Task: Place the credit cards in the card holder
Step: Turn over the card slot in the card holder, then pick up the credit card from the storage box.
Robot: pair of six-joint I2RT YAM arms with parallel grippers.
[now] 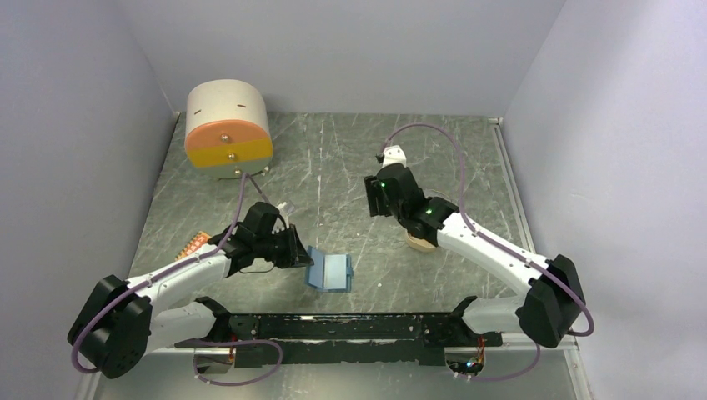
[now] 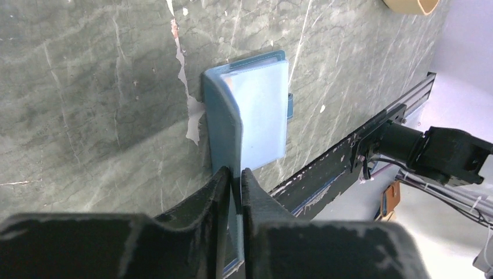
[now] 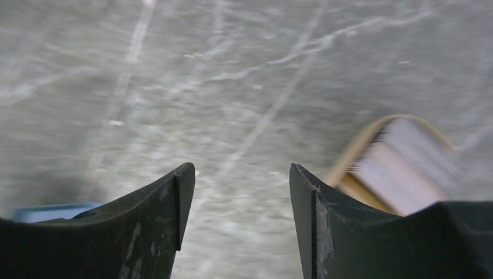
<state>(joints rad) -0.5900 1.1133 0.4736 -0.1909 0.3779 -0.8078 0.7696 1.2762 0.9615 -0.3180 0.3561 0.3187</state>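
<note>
The blue card holder (image 1: 329, 271) lies open on the table near the front, its lighter blue inside (image 2: 261, 110) facing up. My left gripper (image 1: 302, 250) is shut on its near flap, the fingertips (image 2: 234, 174) pinching the raised blue edge. My right gripper (image 1: 373, 196) is open and empty, held above the table further back. In the right wrist view (image 3: 241, 180) its fingers are wide apart. Whitish-grey credit cards (image 3: 401, 160) lie blurred in a tan tray just right of the right finger. A corner of the card holder (image 3: 46, 210) shows at the lower left.
The oval tan tray (image 1: 421, 242) sits mostly under the right arm. A round cream box with an orange front (image 1: 227, 129) stands at the back left. An orange striped item (image 1: 193, 243) lies beside the left arm. A black rail (image 1: 350, 327) runs along the front edge.
</note>
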